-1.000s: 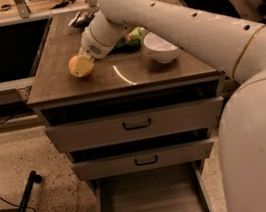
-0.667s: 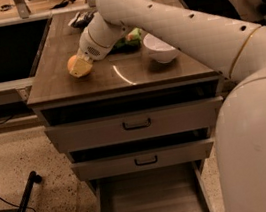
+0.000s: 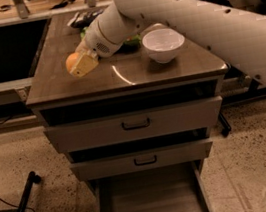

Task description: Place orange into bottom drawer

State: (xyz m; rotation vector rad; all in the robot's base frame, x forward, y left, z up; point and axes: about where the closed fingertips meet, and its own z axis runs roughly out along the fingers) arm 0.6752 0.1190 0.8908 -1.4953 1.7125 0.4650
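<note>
Brown cabinet top (image 3: 132, 73) holds a white bowl (image 3: 163, 45) to the right. Near its left side, the gripper (image 3: 83, 65) has edged a little left since a second ago and now seems clamped on the orange (image 3: 70, 62), though the arm hides part of the grasp. With the fruit apparently secured, what remains is carrying it down to the bottom drawer (image 3: 149, 204), which stands pulled open below

I log the orange (image 3: 70, 62) on the desk (image 3: 133, 75), left side, with the pincer (image 3: 81, 66) against its right. The bowl (image 3: 163, 44) sits further right. Under two upper drawers (image 3: 136, 125), the bottom drawer (image 3: 149, 201) juts forward.
</note>
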